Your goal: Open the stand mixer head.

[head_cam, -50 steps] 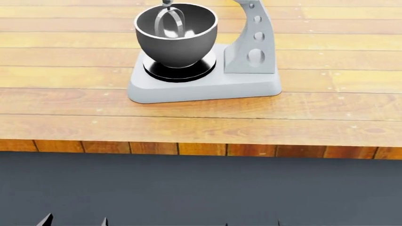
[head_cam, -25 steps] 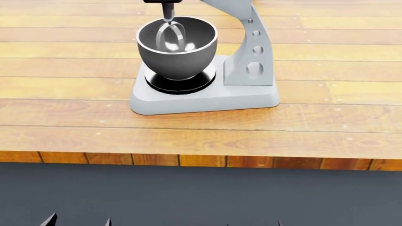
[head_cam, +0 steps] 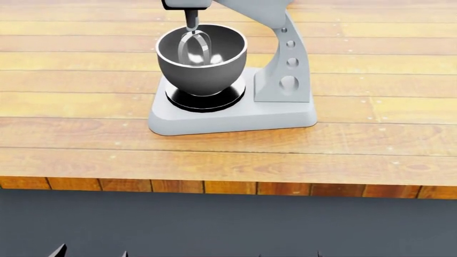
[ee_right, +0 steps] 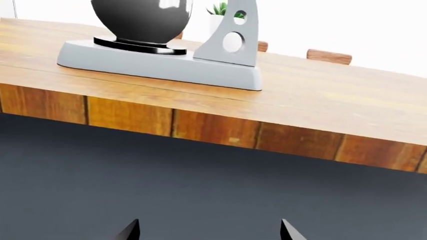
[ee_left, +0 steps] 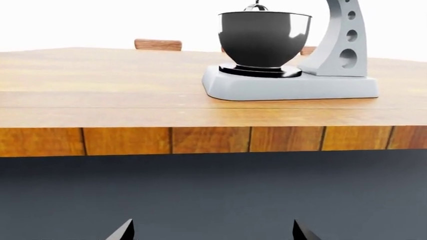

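The stand mixer stands on the wooden counter (head_cam: 85,107). Only the lower front of the stand mixer head (head_cam: 251,7) shows, cut off by the head view's top edge, lowered with its metal beater (head_cam: 192,47) inside the steel bowl (head_cam: 202,67). The holed neck (head_cam: 287,72) rises from the flat grey base (head_cam: 232,116). The head is out of both wrist views, which show the bowl (ee_left: 264,34) and base (ee_right: 160,62). My left gripper (ee_left: 212,231) and right gripper (ee_right: 209,231) are open and empty, low in front of the counter's front edge, well short of the mixer.
The counter's front edge (head_cam: 228,187) runs across the head view above a dark cabinet front (head_cam: 228,225). Wooden chair backs (ee_left: 157,44) (ee_right: 328,56) and a potted plant (ee_right: 223,9) stand beyond the counter's far side.
The head view has shifted: the mixer and counter edge sit lower in it, and more of the mixer head shows at the top. The mixer itself has not moved.
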`<state>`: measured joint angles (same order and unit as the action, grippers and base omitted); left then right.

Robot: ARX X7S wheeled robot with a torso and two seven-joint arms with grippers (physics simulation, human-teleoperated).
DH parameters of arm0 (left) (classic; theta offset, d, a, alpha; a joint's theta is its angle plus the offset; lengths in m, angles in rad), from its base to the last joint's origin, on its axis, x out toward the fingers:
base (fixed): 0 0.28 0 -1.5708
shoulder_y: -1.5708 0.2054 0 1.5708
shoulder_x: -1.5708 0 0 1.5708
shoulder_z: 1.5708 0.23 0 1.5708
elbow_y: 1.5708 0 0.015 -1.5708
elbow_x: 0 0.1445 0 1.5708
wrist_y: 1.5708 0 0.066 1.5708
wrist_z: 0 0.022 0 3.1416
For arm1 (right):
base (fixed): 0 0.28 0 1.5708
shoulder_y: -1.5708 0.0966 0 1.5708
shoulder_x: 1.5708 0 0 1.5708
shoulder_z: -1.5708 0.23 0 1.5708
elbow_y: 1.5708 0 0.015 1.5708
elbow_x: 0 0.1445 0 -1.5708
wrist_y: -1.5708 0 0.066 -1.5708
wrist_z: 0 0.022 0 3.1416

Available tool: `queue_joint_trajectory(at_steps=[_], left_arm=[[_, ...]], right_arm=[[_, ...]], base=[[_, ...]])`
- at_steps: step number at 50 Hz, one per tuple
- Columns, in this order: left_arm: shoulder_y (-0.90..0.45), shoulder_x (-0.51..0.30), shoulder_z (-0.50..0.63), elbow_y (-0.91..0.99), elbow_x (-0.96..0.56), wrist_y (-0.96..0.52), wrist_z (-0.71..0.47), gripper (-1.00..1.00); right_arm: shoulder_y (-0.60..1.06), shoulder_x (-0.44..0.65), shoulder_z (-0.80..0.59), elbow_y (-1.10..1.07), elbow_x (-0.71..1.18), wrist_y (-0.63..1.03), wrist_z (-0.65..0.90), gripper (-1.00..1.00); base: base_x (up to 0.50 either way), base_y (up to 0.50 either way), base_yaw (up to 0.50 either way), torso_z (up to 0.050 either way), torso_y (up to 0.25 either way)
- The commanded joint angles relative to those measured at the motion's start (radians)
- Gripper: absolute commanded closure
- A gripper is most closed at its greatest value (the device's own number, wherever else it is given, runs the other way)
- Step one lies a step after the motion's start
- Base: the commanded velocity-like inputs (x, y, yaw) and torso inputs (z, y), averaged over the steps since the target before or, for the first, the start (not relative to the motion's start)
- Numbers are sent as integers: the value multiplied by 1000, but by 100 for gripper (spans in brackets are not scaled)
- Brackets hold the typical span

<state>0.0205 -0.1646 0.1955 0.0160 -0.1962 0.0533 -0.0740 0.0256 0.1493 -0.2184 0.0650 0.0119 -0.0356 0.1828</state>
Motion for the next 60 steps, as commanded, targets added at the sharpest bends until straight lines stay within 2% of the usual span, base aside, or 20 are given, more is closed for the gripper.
queue_joint_trajectory(at_steps=[1, 3, 6, 10, 17, 23, 25, 31, 34, 36, 40, 60], left_arm=[[-3, -20, 10, 84, 6, -90, -38, -100], [-20, -39, -3, 216, -11, -217, -68, -100], [-54, -61, -2, 314, -6, -328, -95, -100], [-167, -89, -42, 508, -91, -563, -118, -100], [-343, -121, -98, 729, -144, -810, -188, -100], [-425, -128, -144, 786, -191, -897, -203, -100], [-476, -121, -211, 822, -250, -954, -210, -100], [-507, -110, -215, 819, -264, -975, -224, -100], [-501, -91, -259, 818, -288, -971, -230, -100], [-505, -113, -219, 817, -260, -974, -233, -100], [-479, -107, -204, 797, -253, -940, -223, -100], [-460, -111, -208, 797, -261, -926, -234, -100]], right_arm=[[7, 3, 34, -153, 62, 139, 9, -100], [15, 13, 38, -250, 83, 198, 0, -100], [51, 33, 42, -369, 101, 304, -6, -100], [160, 37, 87, -593, 154, 465, 16, -100], [308, 33, 134, -739, 217, 618, 40, -100], [382, 33, 148, -771, 258, 692, 42, -100], [405, 29, 166, -789, 276, 718, 51, -100], [447, 26, 196, -802, 310, 759, 61, -100], [425, 14, 223, -798, 332, 744, 61, -100], [405, 8, 239, -779, 347, 722, 50, -100], [402, 19, 231, -779, 346, 720, 48, -100], [403, 34, 242, -798, 351, 708, 74, -100]], base=[[0, 0, 0, 0, 0], [0, 0, 0, 0, 0], [0, 0, 0, 0, 0], [0, 0, 0, 0, 0], [0, 0, 0, 0, 0], [0, 0, 0, 0, 0], [0, 0, 0, 0, 0], [0, 0, 0, 0, 0], [0, 0, 0, 0, 0], [0, 0, 0, 0, 0], [0, 0, 0, 0, 0], [0, 0, 0, 0, 0]])
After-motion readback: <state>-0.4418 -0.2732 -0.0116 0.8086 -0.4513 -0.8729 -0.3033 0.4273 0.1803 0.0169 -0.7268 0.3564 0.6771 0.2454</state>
